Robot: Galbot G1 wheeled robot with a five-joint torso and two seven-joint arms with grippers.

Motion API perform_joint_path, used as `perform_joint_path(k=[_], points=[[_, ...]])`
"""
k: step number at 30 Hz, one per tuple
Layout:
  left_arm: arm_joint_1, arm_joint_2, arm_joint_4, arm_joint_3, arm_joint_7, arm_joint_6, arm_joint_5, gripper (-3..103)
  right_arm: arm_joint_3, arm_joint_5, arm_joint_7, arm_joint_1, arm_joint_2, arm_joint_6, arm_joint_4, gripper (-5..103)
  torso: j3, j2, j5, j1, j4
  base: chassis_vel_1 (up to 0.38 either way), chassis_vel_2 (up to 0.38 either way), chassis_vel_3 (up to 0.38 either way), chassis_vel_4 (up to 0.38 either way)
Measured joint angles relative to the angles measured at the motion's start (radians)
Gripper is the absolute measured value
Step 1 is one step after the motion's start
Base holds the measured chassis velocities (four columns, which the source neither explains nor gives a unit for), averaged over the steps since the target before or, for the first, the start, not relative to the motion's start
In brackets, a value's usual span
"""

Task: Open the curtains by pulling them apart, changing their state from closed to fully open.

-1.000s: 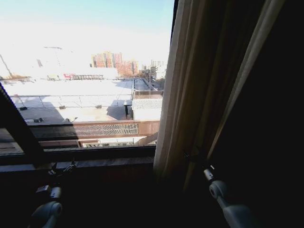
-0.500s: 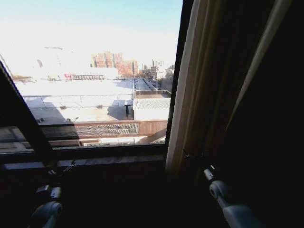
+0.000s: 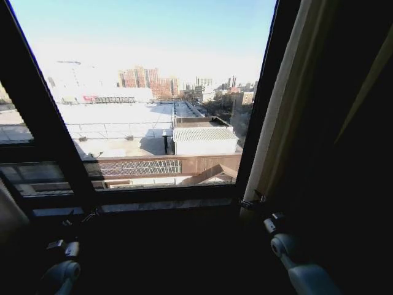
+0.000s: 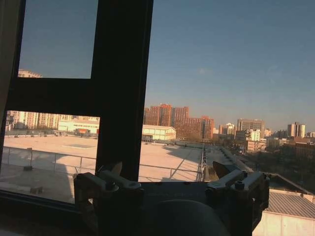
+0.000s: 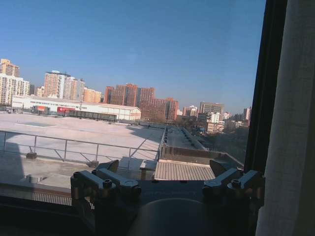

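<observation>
The window frame point(image 3: 258, 110) stands dark against bright rooftops and a clear sky, and everything else sits around it. The curtains point(image 3: 288, 117) are bunched at the frame's right post, a pale pleated edge running down beside it with the folds behind falling into deep shadow; from the right wrist camera the same sheer cloth point(image 5: 290, 137) hangs just beside the post. A sliver of pale fabric point(image 3: 11, 212) also shows low at the frame's left side. The right gripper point(image 3: 253, 203) is held at the foot of that right post, at sill level, right against the lower edge of the curtain, and its fingers point(image 5: 110, 179) stand well apart with nothing between them. The left gripper point(image 3: 83, 218) sits low below the sill near the frame's left upright, its fingers point(image 4: 106, 179) likewise spread wide and holding nothing, with the dark upright rising just beyond them.
</observation>
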Motion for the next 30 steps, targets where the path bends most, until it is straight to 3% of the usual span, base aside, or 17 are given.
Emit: perform_joint_path(k=[30], points=[[0.000, 0.000, 0.000, 0.000, 0.000, 0.000, 0.000, 100, 0.000, 0.000, 0.000, 0.000, 0.000, 0.000, 0.000, 100, 0.000, 0.000, -0.0006, 0.000, -0.0001, 0.378, 0.336, -0.375, -0.333]])
